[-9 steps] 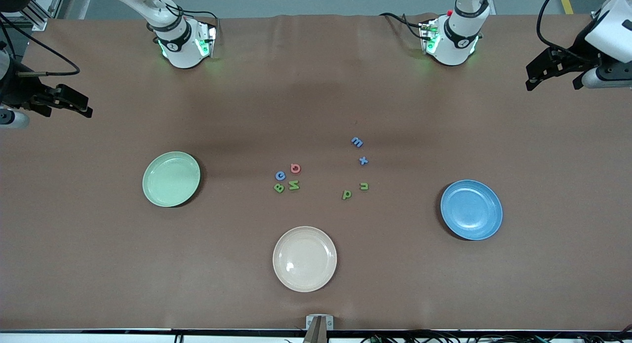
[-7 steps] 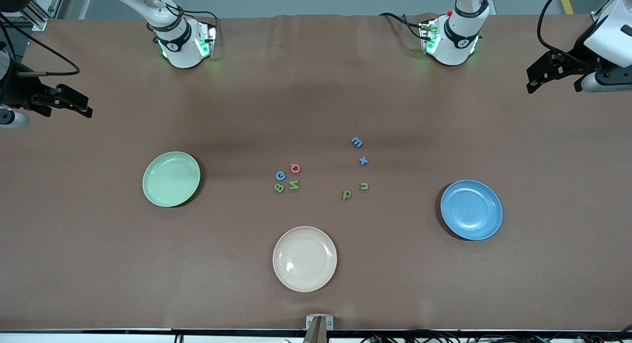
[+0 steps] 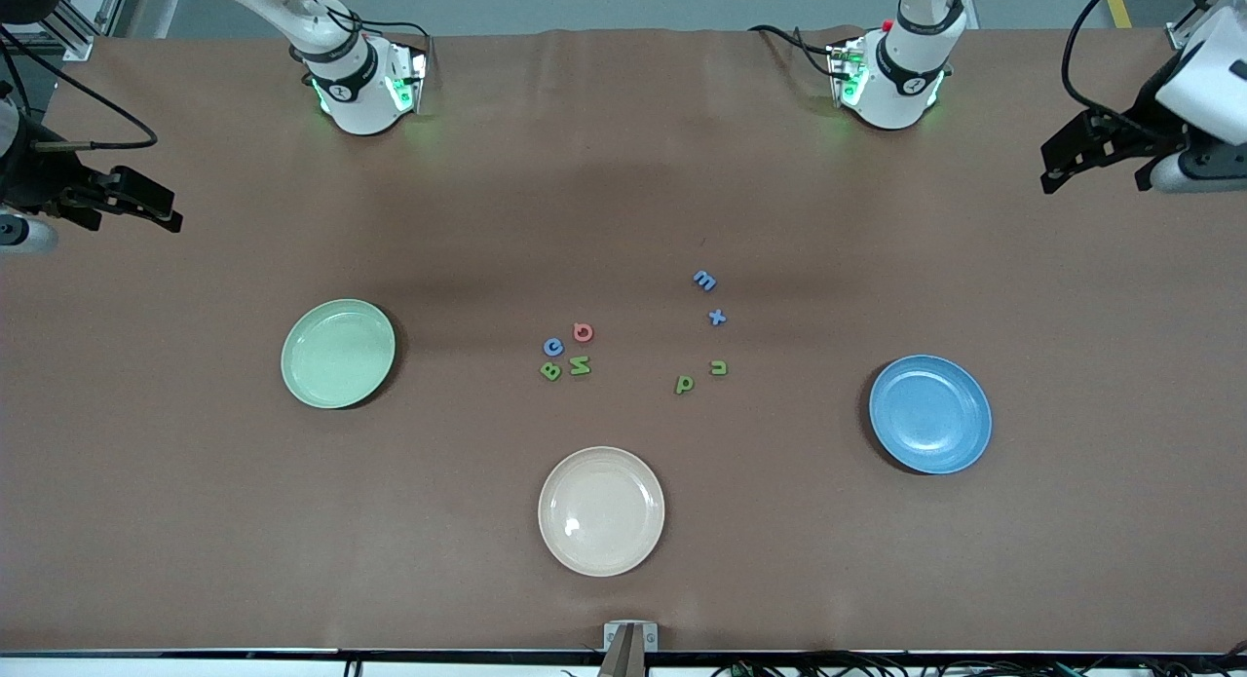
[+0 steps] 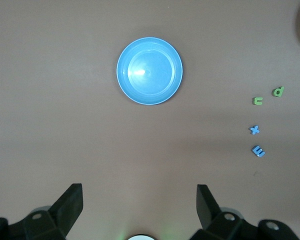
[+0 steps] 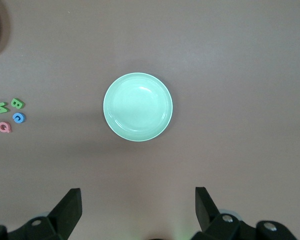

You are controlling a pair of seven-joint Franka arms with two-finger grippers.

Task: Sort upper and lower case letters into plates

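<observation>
— Nearest the camera first?
— Low in the frame, at mid-width: cream plate (image 3: 601, 510), bare, probably no part of the sorting.

— Next up the frame?
— Blue plate (image 3: 930, 414) toward the left arm's end, light green plate (image 3: 338, 353) toward the right arm's end. Both bare, well apart, each a little higher in the frame than the cream one.

— And the letters?
— Centre of the frame, between those two plates, all flat on the table (image 3: 195, 521), none yet in a plate. Two loose groups.
Toward the right arm's end, packed close: green B (image 3: 550, 370), green N (image 3: 581, 366), blue round one, red round one (image 3: 583, 332).
Toward the left arm's end, more spread: green p (image 3: 685, 384), green n (image 3: 718, 367), then blue x (image 3: 717, 317) and blue m (image 3: 704, 281) farther up the frame.

— Pincers?
— Left gripper (image 4: 139, 192) in the upper corner of the frame at its own end, over bare table, fingers spread wide, nothing between them. Right gripper (image 5: 137, 192) likewise at the frame's edge at its end, released, waiting.

— Deciding relation for a first reach?
— Nearness, most likely. Capitals closer to the right arm and the light green plate, small letters closer to the left arm and the blue plate. No letter under either pincer, so a long reach toward frame centre needed before any descent. Crowding among the capitals a likely nuisance for a clean pinch.
</observation>
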